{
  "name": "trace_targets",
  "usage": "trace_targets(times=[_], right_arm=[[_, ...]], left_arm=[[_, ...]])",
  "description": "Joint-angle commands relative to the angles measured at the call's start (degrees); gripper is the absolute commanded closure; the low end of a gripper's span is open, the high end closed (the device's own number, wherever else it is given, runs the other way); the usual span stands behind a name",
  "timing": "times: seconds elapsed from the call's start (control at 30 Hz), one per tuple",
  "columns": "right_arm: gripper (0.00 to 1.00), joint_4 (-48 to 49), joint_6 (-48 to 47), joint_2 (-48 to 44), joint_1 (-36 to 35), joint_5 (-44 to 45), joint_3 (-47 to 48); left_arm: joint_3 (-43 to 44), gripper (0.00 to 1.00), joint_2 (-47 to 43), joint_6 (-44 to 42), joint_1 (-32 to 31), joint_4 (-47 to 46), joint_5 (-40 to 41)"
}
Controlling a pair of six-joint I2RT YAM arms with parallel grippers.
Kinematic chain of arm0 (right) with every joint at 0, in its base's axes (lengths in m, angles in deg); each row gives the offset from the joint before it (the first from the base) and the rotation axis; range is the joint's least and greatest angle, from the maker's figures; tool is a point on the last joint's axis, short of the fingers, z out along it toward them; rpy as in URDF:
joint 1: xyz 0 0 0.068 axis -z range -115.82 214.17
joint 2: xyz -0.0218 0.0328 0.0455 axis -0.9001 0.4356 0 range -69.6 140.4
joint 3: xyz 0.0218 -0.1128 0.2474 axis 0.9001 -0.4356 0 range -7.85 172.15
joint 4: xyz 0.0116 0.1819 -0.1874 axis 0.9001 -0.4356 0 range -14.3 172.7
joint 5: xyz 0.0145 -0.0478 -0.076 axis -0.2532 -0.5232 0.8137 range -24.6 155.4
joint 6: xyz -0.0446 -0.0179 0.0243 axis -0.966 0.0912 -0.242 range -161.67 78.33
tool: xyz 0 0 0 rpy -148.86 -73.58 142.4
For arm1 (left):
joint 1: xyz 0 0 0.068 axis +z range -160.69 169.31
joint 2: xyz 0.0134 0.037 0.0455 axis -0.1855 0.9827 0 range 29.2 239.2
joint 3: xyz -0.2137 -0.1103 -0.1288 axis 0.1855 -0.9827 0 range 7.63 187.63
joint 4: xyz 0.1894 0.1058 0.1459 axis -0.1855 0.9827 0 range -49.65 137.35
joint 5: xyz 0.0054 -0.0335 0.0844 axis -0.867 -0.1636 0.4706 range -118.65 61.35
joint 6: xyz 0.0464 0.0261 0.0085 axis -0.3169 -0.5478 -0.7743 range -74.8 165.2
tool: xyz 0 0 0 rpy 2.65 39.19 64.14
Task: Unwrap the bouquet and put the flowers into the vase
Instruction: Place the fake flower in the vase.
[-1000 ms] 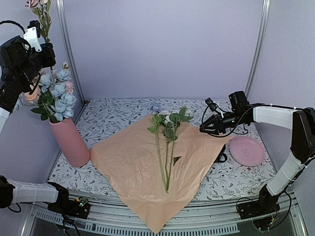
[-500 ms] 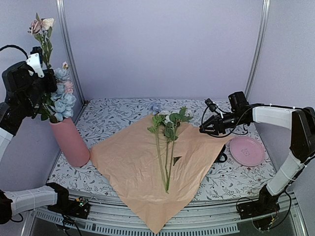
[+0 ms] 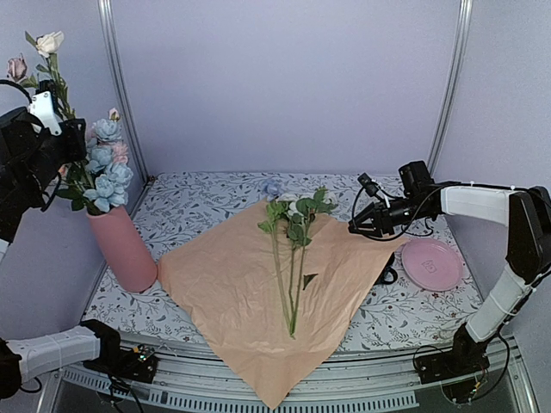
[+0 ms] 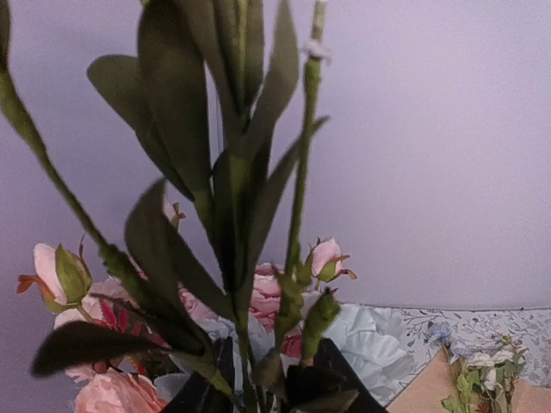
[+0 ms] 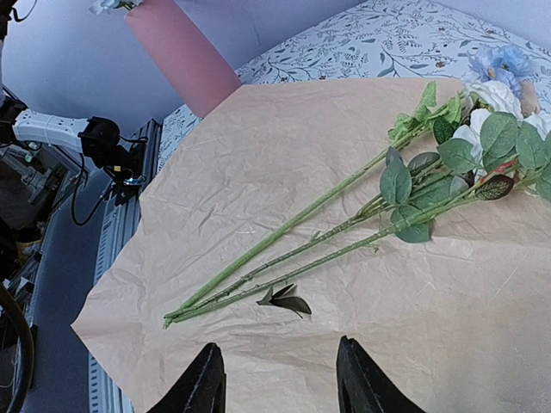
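Observation:
The pink vase point(image 3: 123, 247) stands at the left with blue and pink flowers point(image 3: 102, 168) in it. My left gripper point(image 3: 67, 142) hovers just above those blooms. Its jaws stand a little apart, and tall green stems point(image 4: 232, 215) pass loosely between them, leaning left with a cream bud point(image 3: 49, 41) on top. Three more flowers point(image 3: 288, 275) lie on the unfolded peach paper point(image 3: 224, 292). My right gripper point(image 3: 355, 225) hangs open over the paper's right edge with nothing between its fingers point(image 5: 205, 379), the stems point(image 5: 344, 225) lying ahead of it.
A flat pink plate point(image 3: 432, 264) lies at the right, with a small dark object point(image 3: 387, 275) between it and the paper. A loose leaf point(image 5: 288, 300) lies on the paper. The vase point(image 5: 181, 52) shows far off in the right wrist view. Frame posts and walls are close behind the vase.
The left arm came down and drew left, and its jaws parted. The tall stems now lean left, their buds lower and further left. The right arm has not moved.

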Motion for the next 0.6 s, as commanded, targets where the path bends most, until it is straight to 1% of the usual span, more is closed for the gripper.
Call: trace_targets(times=[0.0,0.03,0.07,0.17,0.23,0.27,0.57], right_arm=[[0.54,-0.57,-0.44,0.60,0.08,-1.38,1.68],[0.54,-0.53,-0.47,0.51,0.08,-1.34,1.68],[0.54,-0.57,-0.48,0.47,0.09,-1.31,1.63],[0.54,-0.61,-0.57,0.33,0.07,-1.20,1.63],[0.54,-0.66,-0.66,0.33,0.07,-1.20,1.68],[0.53,-0.69,-0.70,0.33,0.08,-1.20,1.66],[0.54,-1.30,-0.90,1.45,0.08,-2.08,2.08]], left_arm=[[3.86,0.65,1.75,-1.31,0.47,1.53,2.18],[4.26,0.65,2.07,-1.51,0.48,1.54,2.47],[4.54,0.69,2.44,-1.56,0.41,1.76,2.69],[3.83,0.89,2.77,-0.72,0.43,2.77,2.44],[1.78,0.98,1.73,0.28,0.40,3.06,2.00],[0.57,1.00,0.91,0.86,0.44,3.07,1.83],[-9.74,1.00,-6.67,4.05,0.43,3.90,3.39]])
